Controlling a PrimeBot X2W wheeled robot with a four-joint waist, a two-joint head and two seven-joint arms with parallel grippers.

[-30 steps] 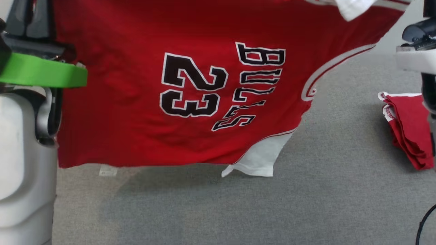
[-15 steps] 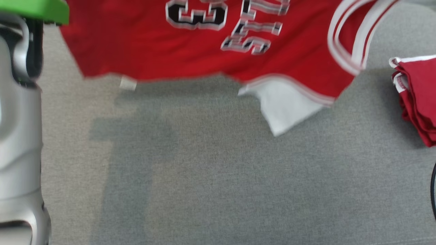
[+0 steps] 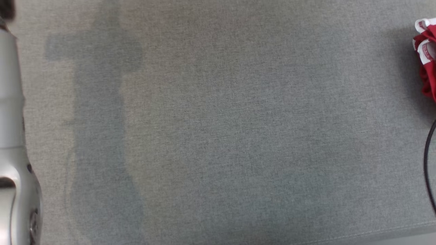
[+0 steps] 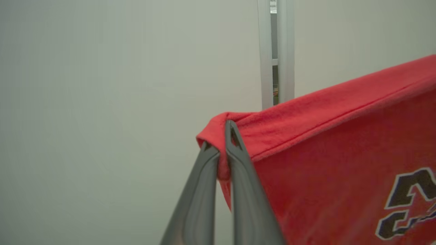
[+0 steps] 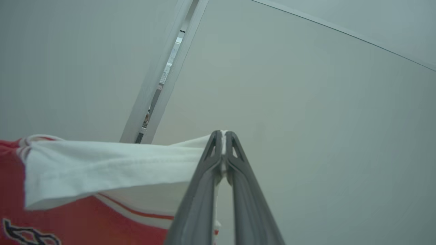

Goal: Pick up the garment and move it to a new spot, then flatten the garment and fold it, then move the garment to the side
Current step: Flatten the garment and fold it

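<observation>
Hangs lower than a second ago; red jersey (image 4: pixel 340 153) corner pinched in left gripper (image 4: pixel 219 136), white edge in right gripper (image 5: pixel 222 133).

1 jersey (image 4: pixel 340 153), 1 pile (image 3: pixel 428 68), 1 blk cable (image 3: pixel 425 163)

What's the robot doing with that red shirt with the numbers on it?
It is holding a red jersey up with both arms. The left gripper has its jaws shut on a red corner, and the right gripper has its jaws shut on a white part. The grey table below is where it could be laid flat; it isn't folded yet. Another red garment lies bunched at the table's right edge.
</observation>
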